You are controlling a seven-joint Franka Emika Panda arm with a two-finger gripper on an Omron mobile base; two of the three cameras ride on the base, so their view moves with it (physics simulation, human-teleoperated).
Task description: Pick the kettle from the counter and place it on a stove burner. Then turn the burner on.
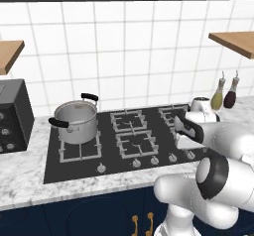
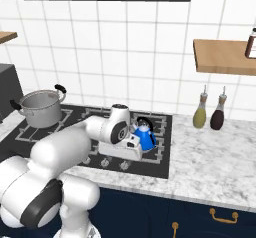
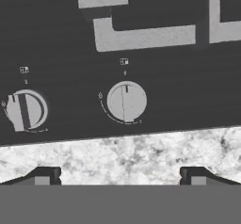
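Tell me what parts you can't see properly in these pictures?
- Kettle: in the right base view the arm covers its left side, so which grate it sits on is unclear.
- Gripper: in the hand view just the two open tips peek up.
- Knob markings: too small to read.
- Bottle on the shelf: cut off by the right edge.

Arm reaches forward and low, claw [image 3: 120,175] spread wide, empty.
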